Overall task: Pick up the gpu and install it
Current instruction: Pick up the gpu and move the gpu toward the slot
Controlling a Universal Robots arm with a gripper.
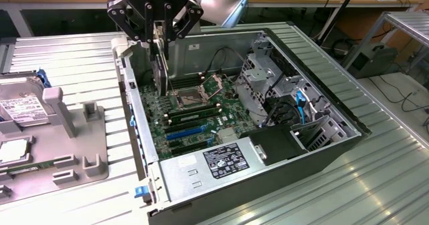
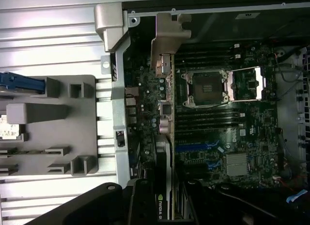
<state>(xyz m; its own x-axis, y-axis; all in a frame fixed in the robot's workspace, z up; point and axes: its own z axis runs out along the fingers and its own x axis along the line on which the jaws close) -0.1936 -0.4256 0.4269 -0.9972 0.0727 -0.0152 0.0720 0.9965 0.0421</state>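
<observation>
Black gripper (image 1: pixel 158 36) clenched on the thin black gpu (image 1: pixel 161 69), silvery bracket (image 2: pixel 169 38) at one end!
My arm points straight down into the open grey metal computer case (image 1: pixel 137 119); the card hangs on edge above it, near its side wall, over the green motherboard (image 1: pixel 157 119).

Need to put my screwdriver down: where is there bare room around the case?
Bare ribbed table lies on the exterior view's right of the computer case, and beyond the grey tray. Crowded: inside the case, which the gpu hangs above; a hard drive sits in the tray.
</observation>
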